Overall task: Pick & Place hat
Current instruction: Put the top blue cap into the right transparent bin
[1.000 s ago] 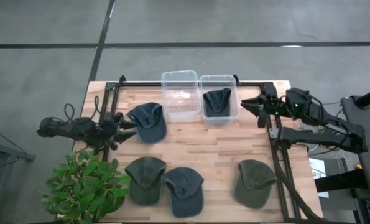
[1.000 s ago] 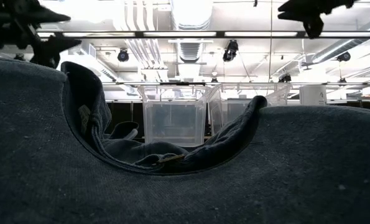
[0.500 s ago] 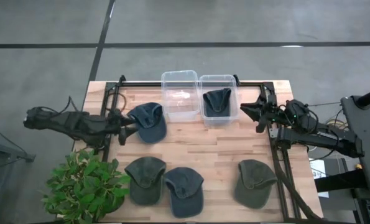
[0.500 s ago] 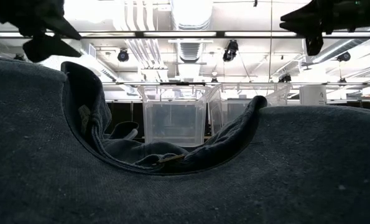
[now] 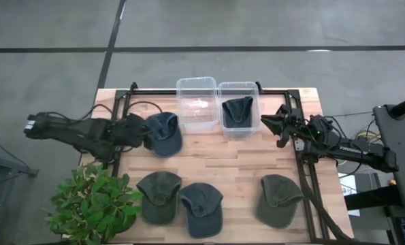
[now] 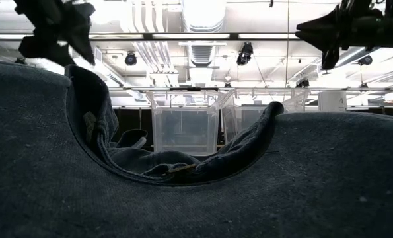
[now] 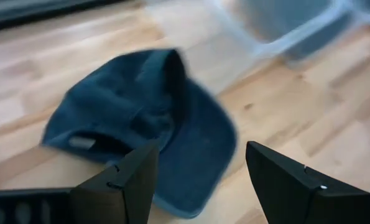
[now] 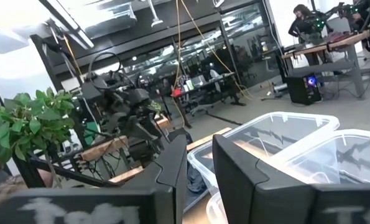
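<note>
A blue cap (image 5: 164, 132) lies flat on the wood at the table's far left, its crown up (image 7: 141, 118). My left gripper (image 5: 145, 133) is open at the cap's left edge, one finger (image 7: 119, 180) on each side of the brim end (image 7: 290, 186); I see no touch. My right gripper (image 5: 279, 127) hovers at the table's right rail, open by a narrow gap (image 8: 200, 171). Two clear bins (image 5: 197, 103) stand at the far edge; the right one (image 5: 255, 124) holds a dark cap (image 5: 238, 110).
Three more caps lie along the near edge: a green one (image 5: 158, 196), a blue one (image 5: 202, 207) that fills the low view (image 6: 196, 198), and a green one (image 5: 280, 199). A potted plant (image 5: 93, 204) stands at the near left corner. Black rails (image 5: 304, 170) frame the table.
My left gripper has turned and shifted a little toward the far edge, beside the blue cap, staying open. My right gripper has come down a little. No cap has moved.
</note>
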You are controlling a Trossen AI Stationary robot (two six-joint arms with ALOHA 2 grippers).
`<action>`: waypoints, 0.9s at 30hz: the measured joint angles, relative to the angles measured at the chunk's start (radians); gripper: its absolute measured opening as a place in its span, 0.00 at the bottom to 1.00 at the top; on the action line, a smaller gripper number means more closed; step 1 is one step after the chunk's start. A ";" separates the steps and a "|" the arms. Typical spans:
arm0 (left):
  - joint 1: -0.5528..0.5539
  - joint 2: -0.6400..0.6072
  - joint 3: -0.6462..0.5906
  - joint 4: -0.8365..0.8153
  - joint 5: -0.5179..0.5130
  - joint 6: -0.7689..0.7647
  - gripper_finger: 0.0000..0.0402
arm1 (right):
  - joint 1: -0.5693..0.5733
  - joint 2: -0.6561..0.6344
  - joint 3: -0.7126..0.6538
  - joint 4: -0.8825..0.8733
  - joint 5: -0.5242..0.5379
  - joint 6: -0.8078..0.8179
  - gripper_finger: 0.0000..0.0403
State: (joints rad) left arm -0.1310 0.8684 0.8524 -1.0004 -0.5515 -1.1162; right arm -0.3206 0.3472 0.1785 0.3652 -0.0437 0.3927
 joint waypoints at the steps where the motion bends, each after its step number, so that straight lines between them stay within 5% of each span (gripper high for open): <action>1: 0.010 0.014 0.000 -0.021 0.013 -0.033 0.59 | 0.000 0.000 -0.001 0.000 0.000 0.000 0.18; 8: 0.089 0.086 -0.006 -0.163 0.093 -0.303 0.59 | 0.000 0.000 0.013 0.000 -0.003 0.000 0.18; 27: 0.095 0.244 -0.007 -0.177 0.133 -0.304 0.59 | 0.000 0.001 0.013 -0.012 -0.007 -0.003 0.19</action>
State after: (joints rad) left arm -0.0357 1.1122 0.8455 -1.1778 -0.4189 -1.4198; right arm -0.3206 0.3485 0.1913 0.3534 -0.0504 0.3893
